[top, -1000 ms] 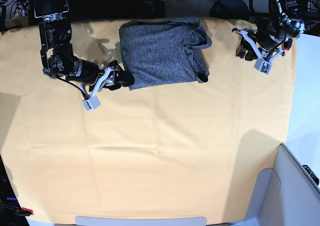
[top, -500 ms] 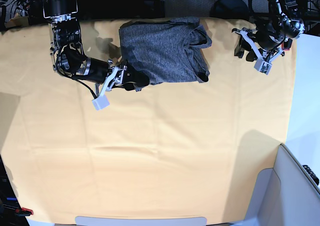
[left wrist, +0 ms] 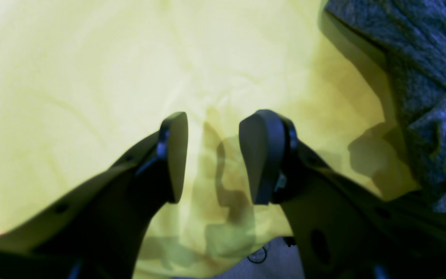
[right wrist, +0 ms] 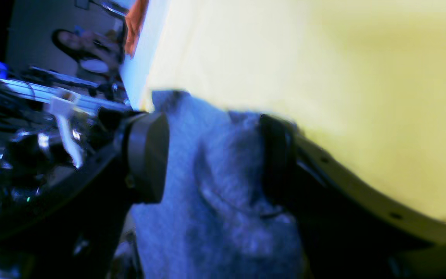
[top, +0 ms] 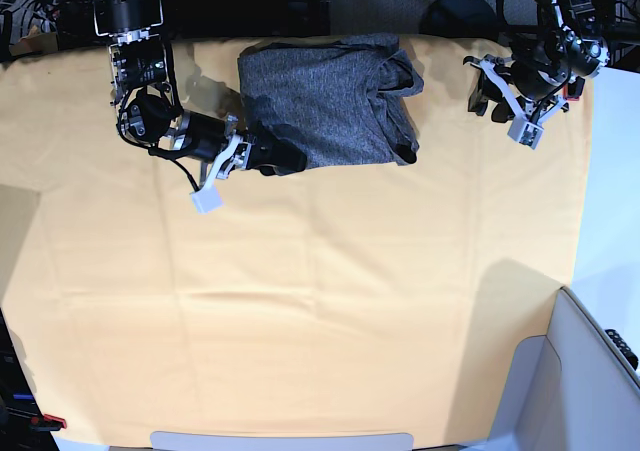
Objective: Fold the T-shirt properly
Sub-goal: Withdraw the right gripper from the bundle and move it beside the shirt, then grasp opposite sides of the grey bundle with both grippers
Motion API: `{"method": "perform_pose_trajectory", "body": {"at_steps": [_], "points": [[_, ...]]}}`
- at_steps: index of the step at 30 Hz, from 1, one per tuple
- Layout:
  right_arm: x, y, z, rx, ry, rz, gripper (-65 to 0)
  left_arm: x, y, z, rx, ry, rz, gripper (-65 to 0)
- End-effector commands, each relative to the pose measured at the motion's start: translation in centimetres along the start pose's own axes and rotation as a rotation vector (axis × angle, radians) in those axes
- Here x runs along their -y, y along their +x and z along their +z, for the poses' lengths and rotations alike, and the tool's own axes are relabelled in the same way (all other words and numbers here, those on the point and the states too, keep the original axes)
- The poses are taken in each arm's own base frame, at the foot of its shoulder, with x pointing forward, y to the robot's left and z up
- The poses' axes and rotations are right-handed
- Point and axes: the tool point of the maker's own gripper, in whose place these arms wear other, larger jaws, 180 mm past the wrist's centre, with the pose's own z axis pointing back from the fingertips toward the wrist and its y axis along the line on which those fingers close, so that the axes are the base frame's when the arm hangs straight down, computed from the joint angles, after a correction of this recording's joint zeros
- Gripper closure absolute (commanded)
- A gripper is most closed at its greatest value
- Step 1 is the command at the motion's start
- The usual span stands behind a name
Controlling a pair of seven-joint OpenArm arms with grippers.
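T-shirt: soft, limp knit, folded; grip doubled edge. Right pincer spread, fabric between jaws, unpinched. Left pincer spread, empty, over cloth.

Left gripper hangs with fingers parted, holding nothing; right gripper fingers spread.

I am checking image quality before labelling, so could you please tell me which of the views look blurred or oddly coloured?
Right wrist view: motion-blurred, the T-shirt tinted blue between the right gripper's jaws. Left wrist view: soft, greenish-yellow cloth, sharp left gripper shadows. Base view: sharp, natural colour.
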Motion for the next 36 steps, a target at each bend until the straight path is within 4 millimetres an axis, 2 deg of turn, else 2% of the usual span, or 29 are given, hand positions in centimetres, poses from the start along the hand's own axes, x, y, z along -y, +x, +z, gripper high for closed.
{"method": "perform_pose_trajectory", "body": {"at_steps": [1, 7, 14, 17, 20, 26, 36], "points": [[0.2, 1.0, 0.2, 0.021, -0.005, -0.004, -36.0, -0.1, 0.5, 0.5, 0.02, 0.001, -0.013, -25.5], [1.4, 0.2, 0.2, 0.009, -0.026, -0.043, -34.9, 0.6, -1.0, 0.5, -0.019, -0.017, -0.009, -25.6], [2.2, -0.3, 0.3, -0.02, -0.072, -0.02, -17.7, 4.3, -3.7, -0.4, -0.178, -0.144, -0.131, -25.7], [2.2, -0.5, 0.2, -0.023, -0.074, -0.018, -16.8, 4.8, -4.3, -0.4, -0.215, -0.16, -0.138, -28.4], [2.1, -0.5, -0.1, -0.018, -0.067, -0.024, -16.8, 5.7, -4.1, -0.3, -0.204, -0.216, -0.111, -31.7], [2.0, -0.5, -0.2, -0.018, -0.065, -0.025, -16.8, 5.8, -2.2, 0.1, -0.203, -0.279, -0.106, -31.7], [2.2, -1.0, -0.1, -0.019, -0.069, -0.035, -16.8, 8.7, -0.9, 0.7, -0.135, -0.432, -0.054, -31.9]]}}
